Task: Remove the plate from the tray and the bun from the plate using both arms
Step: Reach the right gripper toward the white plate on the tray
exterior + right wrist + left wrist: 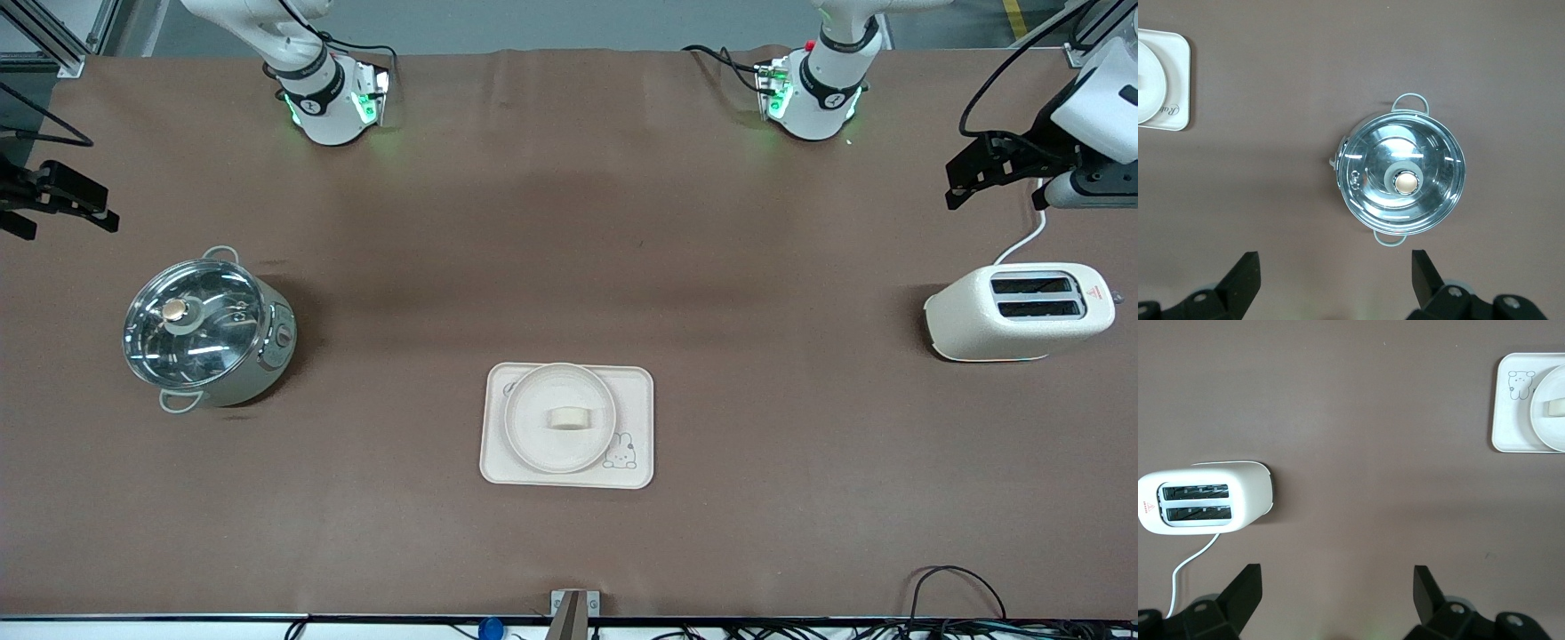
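Observation:
The round cream-white plate (533, 444) lies on the rectangular cream tray (636, 391) with the rabbit drawing, at the middle of the table toward the front camera. The small pale bun (569, 417) lies on the plate's middle. My left gripper (960, 173) is open and empty, up in the air over the left arm's end of the table, above the toaster. My right gripper (71, 227) is open and empty, up over the right arm's end, above the pot. The left wrist view shows the left gripper (1338, 593), the tray (1511, 420), the plate (1545, 430) and the bun (1557, 407). The right wrist view shows the right gripper (1336, 273), the tray's corner (1178, 80) and the plate's edge (1148, 93).
A cream two-slot toaster (1018, 311) with a white cord stands at the left arm's end; it also shows in the left wrist view (1205, 500). A steel pot with a glass lid (204, 329) stands at the right arm's end and shows in the right wrist view (1405, 173).

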`<state>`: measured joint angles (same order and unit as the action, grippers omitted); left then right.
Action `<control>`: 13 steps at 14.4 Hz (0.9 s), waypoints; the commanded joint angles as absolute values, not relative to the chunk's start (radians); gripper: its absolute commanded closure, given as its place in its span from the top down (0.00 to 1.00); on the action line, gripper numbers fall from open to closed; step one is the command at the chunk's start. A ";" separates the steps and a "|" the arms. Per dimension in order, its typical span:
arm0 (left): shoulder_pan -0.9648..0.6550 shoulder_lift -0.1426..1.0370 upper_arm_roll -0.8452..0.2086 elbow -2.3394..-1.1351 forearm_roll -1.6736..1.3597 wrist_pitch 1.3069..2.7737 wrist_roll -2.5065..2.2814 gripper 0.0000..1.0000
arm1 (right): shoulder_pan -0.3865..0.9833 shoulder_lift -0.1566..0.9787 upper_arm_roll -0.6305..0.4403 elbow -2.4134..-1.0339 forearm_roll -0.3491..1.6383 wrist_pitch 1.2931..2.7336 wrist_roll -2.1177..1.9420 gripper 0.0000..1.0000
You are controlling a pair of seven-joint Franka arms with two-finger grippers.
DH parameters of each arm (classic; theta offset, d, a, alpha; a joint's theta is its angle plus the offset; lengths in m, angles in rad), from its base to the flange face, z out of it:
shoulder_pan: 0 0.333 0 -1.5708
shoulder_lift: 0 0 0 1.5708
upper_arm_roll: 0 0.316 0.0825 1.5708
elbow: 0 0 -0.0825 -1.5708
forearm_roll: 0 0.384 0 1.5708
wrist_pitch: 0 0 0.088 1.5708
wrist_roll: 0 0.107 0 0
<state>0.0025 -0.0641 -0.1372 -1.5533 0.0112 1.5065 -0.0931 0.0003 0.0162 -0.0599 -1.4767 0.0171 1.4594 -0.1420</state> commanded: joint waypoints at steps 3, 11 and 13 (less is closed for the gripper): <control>0.006 -0.069 -0.140 -1.548 0.005 1.509 -0.081 1.00 | 0.002 0.005 -0.055 -1.491 0.009 1.476 -0.132 1.00; -0.054 0.075 -0.153 -1.503 0.008 1.594 -0.113 1.00 | 0.087 0.130 -0.054 -1.526 0.164 1.642 -0.095 1.00; -0.060 0.097 -0.158 -1.503 0.008 1.623 -0.170 1.00 | 0.142 0.233 -0.054 -1.534 0.230 1.736 -0.043 1.00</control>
<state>-0.0553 0.0692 -0.1505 -1.5379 0.0112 1.6140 -0.1319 0.0927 0.1320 -0.0498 -1.5345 0.1769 1.6627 -0.0965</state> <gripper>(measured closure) 0.000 0.000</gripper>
